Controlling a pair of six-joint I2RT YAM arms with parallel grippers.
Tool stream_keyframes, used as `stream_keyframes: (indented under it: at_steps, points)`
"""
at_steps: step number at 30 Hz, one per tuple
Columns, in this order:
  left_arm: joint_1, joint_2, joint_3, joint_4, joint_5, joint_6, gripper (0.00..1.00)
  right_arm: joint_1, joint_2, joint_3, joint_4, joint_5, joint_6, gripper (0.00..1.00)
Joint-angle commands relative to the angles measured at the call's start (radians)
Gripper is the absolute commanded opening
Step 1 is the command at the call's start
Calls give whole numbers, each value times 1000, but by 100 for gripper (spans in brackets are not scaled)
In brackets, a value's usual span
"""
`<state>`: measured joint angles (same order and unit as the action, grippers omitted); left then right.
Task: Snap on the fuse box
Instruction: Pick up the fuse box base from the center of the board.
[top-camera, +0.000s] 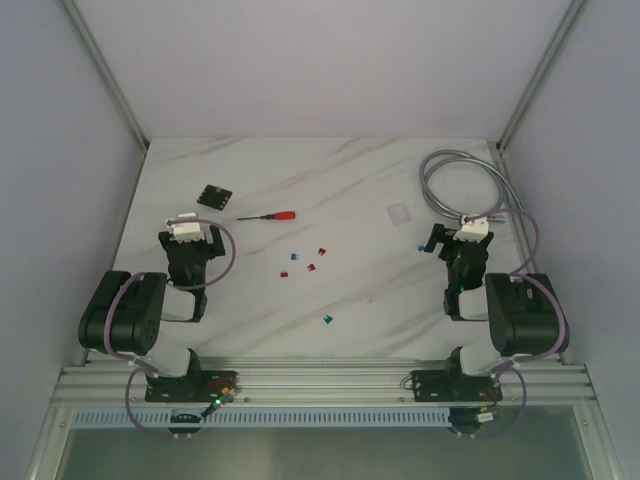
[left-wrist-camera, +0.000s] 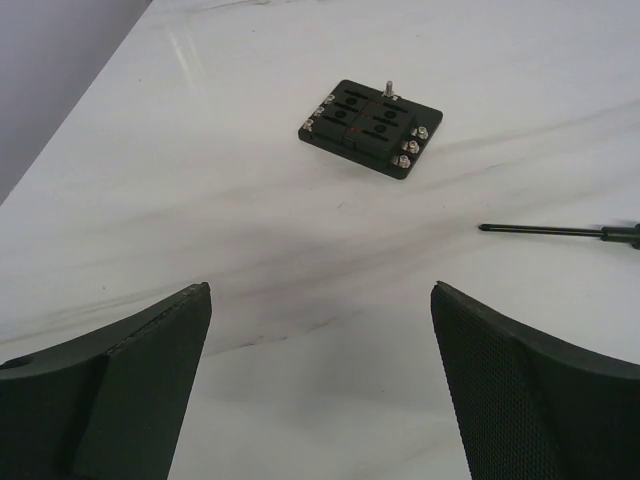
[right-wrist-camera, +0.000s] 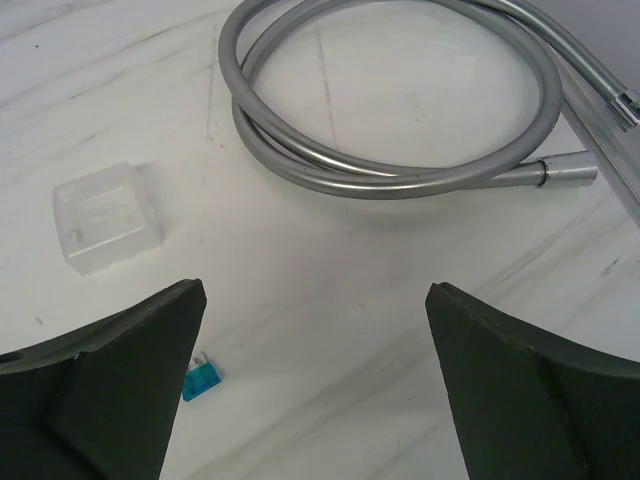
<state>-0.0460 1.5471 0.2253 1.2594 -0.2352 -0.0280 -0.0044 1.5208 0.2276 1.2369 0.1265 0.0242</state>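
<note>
fuse box (left-wrist-camera: 371, 127) is found just ahead of the wide-open empty left gripper (left-wrist-camera: 320, 300), far from the equally open right gripper (right-wrist-camera: 315, 295)

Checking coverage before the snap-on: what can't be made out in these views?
- fuse box: left wrist view, too far to tell which slots hold fuses; top view, too small.
- screwdriver: left wrist view, handle cut off by the right edge.
- loose fuses: top view, too small to read.
- clear lid: right wrist view, clips lost in its transparency.
</note>
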Motion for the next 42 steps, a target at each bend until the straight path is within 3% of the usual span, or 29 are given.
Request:
stream_keyframes:
  at_steps: [1, 11, 15, 21, 26, 35, 42]
  points:
    - [-2, 4, 12, 17, 22, 14, 100, -1, 2, 12, 34, -9, -21, 100]
    - [-2, 3, 10, 20, 21, 15, 100, -1, -6, 11, 32, -32, -30, 100]
    - [-3, -22, 37, -51, 0, 5, 100, 4, -82, 49, -99, -59, -52, 100]
    - [-3, -91, 287, -497, -152, -74, 100, 17, -216, 157, -388, -62, -31, 100]
    - [11, -18, 485, -714, -156, -178, 100, 66, -254, 244, -568, -57, 7, 100]
    - [91, 295, 895, -975, 3, -339, 97, 150, -290, 236, -588, -130, 33, 100]
    - [91, 498, 1113, -1117, -30, -418, 96, 159, -295, 230, -599, -155, 32, 100]
